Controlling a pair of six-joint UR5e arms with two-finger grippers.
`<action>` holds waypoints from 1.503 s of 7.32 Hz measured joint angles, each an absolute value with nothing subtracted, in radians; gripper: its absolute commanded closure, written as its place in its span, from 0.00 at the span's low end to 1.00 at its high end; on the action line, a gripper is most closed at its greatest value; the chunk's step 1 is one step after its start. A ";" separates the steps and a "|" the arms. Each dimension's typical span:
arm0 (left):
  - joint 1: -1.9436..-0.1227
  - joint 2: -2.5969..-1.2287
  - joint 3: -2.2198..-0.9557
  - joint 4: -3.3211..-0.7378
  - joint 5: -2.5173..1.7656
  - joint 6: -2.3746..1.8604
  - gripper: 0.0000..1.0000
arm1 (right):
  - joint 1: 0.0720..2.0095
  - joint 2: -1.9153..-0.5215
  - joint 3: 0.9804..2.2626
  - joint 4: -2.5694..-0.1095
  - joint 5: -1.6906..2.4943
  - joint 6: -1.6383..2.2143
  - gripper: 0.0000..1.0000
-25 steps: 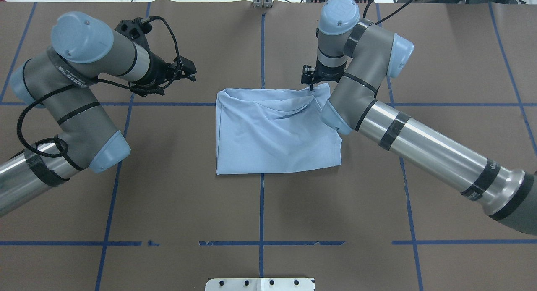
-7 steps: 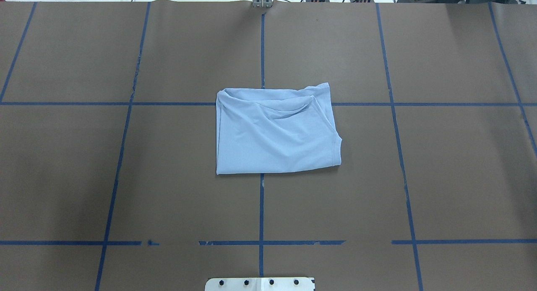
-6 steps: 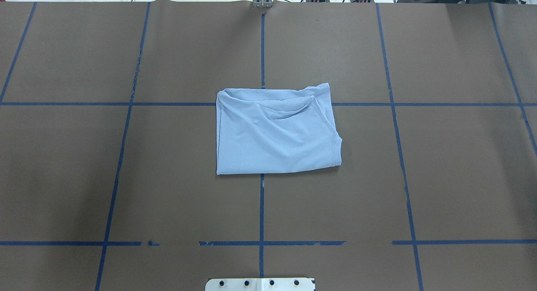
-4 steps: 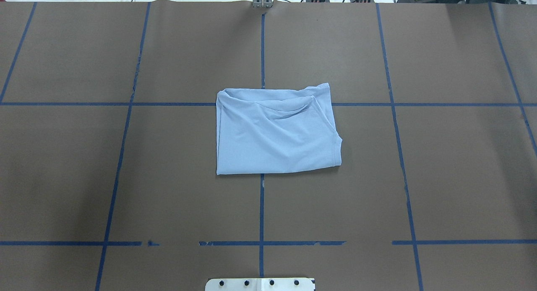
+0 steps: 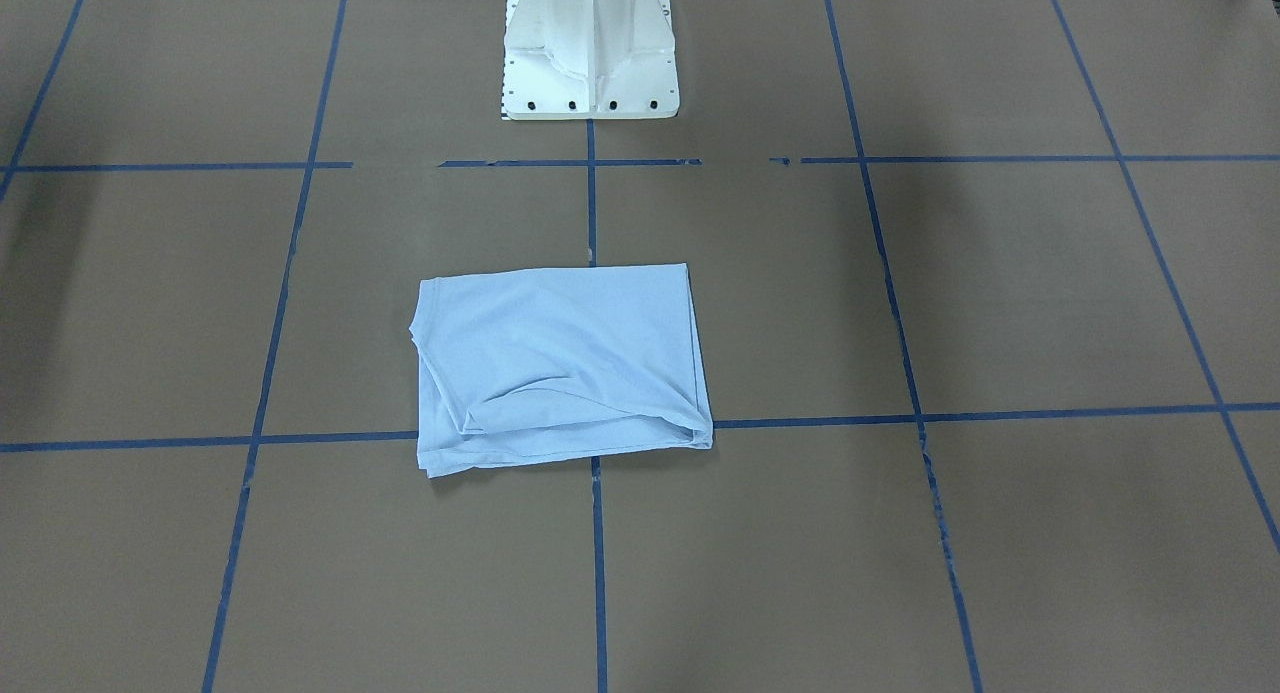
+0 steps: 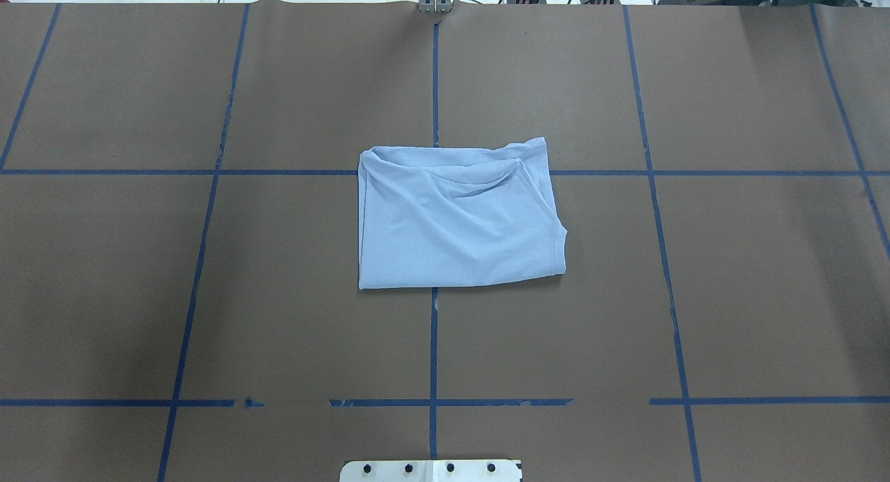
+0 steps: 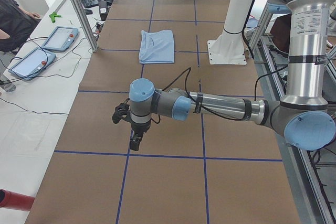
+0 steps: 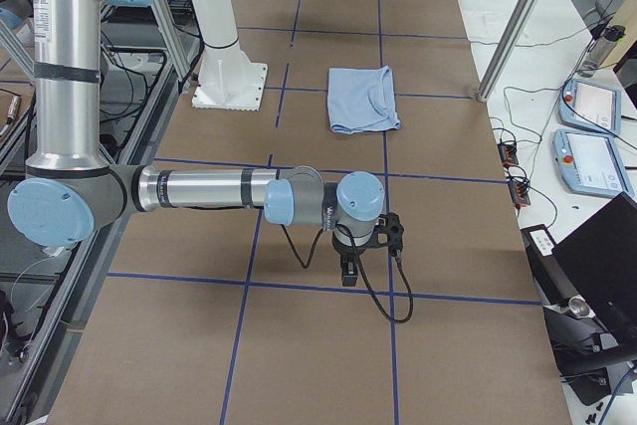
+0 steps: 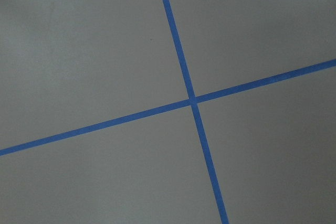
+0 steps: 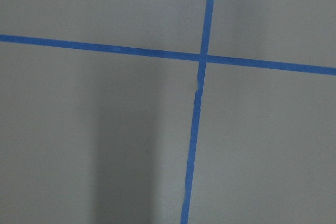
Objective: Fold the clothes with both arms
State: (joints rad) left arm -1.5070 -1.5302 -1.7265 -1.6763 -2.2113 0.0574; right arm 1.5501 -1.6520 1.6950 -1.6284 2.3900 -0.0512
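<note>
Over the counter's left end, well apart from the garment, the left claw (image 7: 135, 142) hangs pointing down above a blue tape crossing (image 9: 192, 100); whether it is released or clenched I cannot tell. The same goes for the right claw (image 8: 349, 271), over the right end. Between them, at the middle of the counter (image 6: 208, 294), the light blue T-shirt (image 6: 452, 221) lies folded into a rough rectangle, its far edge rumpled. Folding looks finished; at most, a next move would call for squaring that far edge.
</note>
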 measured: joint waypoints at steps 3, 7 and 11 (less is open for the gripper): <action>-1.507 -1.523 -1.723 -1.677 -2.214 0.054 0.00 | 1.550 -1.657 1.676 -1.617 2.392 -0.041 0.00; -1.506 -1.522 -1.718 -1.685 -2.215 -0.069 0.00 | 1.548 -1.637 1.660 -1.578 2.387 -0.012 0.00; -1.506 -1.522 -1.717 -1.686 -2.215 -0.075 0.00 | 1.548 -1.630 1.601 -1.398 2.388 0.135 0.00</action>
